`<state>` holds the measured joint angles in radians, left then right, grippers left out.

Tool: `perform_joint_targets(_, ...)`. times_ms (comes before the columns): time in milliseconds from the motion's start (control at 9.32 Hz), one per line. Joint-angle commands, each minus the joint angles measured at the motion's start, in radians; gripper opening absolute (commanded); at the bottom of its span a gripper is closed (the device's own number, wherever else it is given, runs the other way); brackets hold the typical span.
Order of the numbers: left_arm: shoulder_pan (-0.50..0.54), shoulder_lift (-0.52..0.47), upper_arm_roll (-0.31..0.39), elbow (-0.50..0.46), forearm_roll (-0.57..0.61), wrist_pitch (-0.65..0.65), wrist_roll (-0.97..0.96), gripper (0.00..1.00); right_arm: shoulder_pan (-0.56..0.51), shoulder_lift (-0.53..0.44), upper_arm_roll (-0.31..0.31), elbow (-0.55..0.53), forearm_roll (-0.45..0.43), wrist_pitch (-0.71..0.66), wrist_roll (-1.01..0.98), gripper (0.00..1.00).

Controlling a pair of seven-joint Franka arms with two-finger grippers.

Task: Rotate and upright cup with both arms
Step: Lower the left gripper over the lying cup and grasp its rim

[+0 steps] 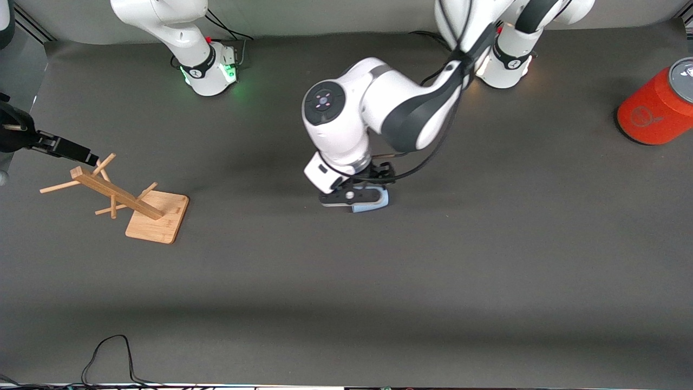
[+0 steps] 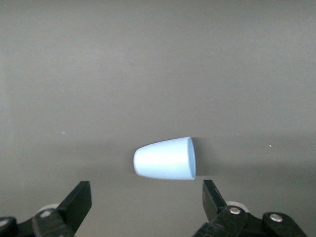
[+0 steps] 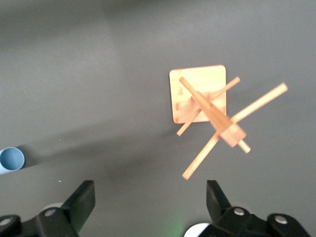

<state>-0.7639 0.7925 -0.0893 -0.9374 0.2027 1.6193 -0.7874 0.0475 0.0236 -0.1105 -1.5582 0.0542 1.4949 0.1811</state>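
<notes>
The cup lies on its side on the counter, directly beneath the left tool, whose fingers stand apart, one off each end of the cup. It looks lined up for a descent and a pinch, though nothing is gripped yet. The right tool hangs by the top of the wooden peg rack, fingers likewise apart and empty, well away from the cup, probably waiting to receive it for the turn upright. An orange-red can stands well off from both tools, at the left arm's end.
</notes>
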Motion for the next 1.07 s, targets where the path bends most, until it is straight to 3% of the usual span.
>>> perform_joint_targets(0, -0.054, 0.1, 0.017, 0.057, 0.059, 0.017, 0.054, 1.0, -0.009, -0.039, 0.017, -0.037, -0.031, 0.045, -0.118, 1.0)
perform_joint_targets(537, -0.109, 0.22, 0.019, 0.054, 0.165, 0.06, 0.207, 0.98, -0.012, -0.039, 0.012, -0.037, -0.039, 0.096, -0.25, 1.0)
perform_joint_targets(751, -0.114, 0.252, 0.019, 0.052, 0.176, 0.085, 0.238, 0.96, -0.073, -0.037, 0.06, -0.037, -0.037, 0.094, -0.25, 1.0)
perform_joint_targets(966, -0.114, 0.26, 0.019, 0.043, 0.204, 0.083, 0.29, 0.93, -0.063, -0.037, 0.06, -0.037, -0.039, 0.091, -0.249, 1.0)
